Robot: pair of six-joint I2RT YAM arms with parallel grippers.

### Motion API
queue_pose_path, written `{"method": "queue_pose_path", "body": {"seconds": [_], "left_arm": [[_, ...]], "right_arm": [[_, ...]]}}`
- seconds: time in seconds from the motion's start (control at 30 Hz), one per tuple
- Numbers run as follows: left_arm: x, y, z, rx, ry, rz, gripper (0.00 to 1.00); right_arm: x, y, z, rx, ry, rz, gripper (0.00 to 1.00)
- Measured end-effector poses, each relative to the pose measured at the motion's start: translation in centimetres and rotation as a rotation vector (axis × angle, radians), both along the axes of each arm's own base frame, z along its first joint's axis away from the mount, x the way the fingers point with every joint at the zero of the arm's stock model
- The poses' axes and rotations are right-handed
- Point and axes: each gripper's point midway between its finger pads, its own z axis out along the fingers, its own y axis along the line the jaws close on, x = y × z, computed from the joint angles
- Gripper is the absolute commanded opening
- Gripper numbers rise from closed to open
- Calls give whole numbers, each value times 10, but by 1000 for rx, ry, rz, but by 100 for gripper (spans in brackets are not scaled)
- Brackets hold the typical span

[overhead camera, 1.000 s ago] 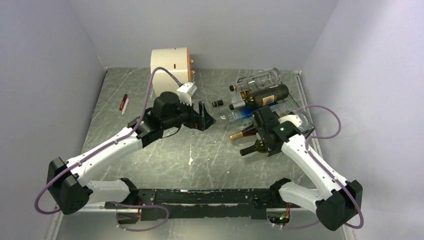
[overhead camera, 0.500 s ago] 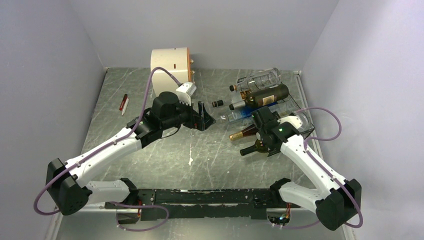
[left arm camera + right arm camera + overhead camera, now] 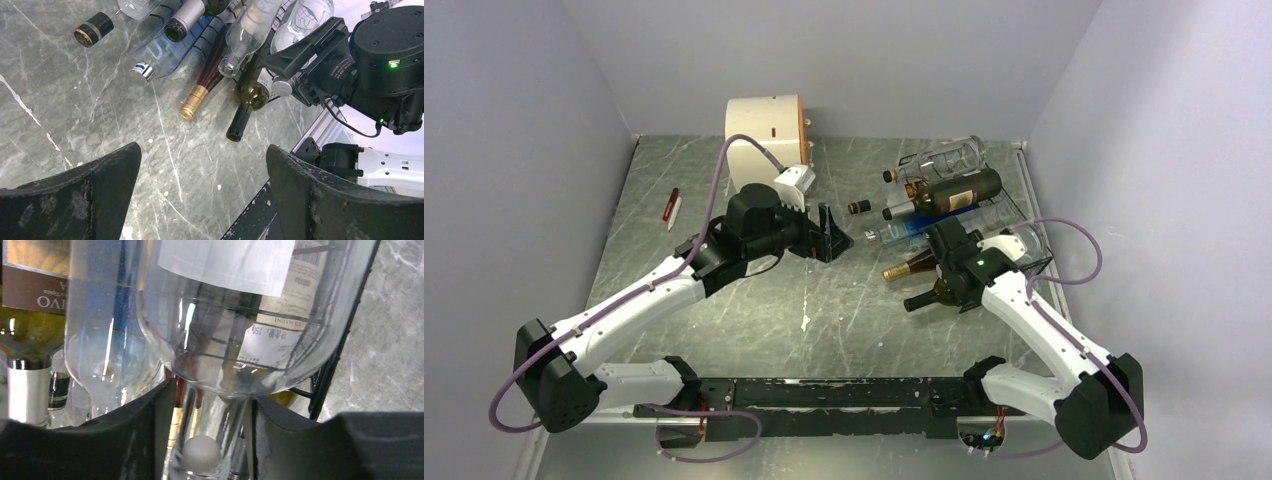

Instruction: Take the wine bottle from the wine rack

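The black wire wine rack (image 3: 1030, 262) stands at the table's right side with several bottles lying in it. The wine bottle (image 3: 235, 315) is clear glass with a white label, and its neck points back at my right wrist camera. My right gripper (image 3: 212, 435) is closing with a finger on each side of that neck, not yet pressed on it, just behind the round stopper. From above, the right gripper (image 3: 946, 262) sits at the rack's front, over the bottle necks. My left gripper (image 3: 202, 150) hangs open over bare table, left of the rack, holding nothing.
Other bottles fill the rack: a dark labelled one (image 3: 954, 190), a clear one on top (image 3: 944, 158), a blue one (image 3: 904, 232), a gold-capped one (image 3: 197, 95), a dark green one (image 3: 245, 107). A cream drum (image 3: 764, 135) stands at the back; a red pen (image 3: 672, 207) lies left.
My right gripper's jaws have narrowed around the clear bottle's neck, and the right arm has shifted slightly left. The left arm has barely moved.
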Motion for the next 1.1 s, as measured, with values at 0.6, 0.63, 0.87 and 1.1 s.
{"method": "queue_pose_path", "body": {"seconds": [0.6, 0.63, 0.87, 1.1], "left_arm": [[0, 0, 0, 3, -2, -1, 98], [0, 0, 0, 3, -2, -1, 98], [0, 0, 0, 3, -2, -1, 98], [0, 0, 0, 2, -2, -1, 98]], "right_arm": [[-15, -13, 29, 33, -112, 13, 9], [-16, -13, 31, 37, -120, 15, 7], [-23, -16, 45, 67, -177, 15, 0], [-31, -22, 57, 80, -234, 27, 0]]}}
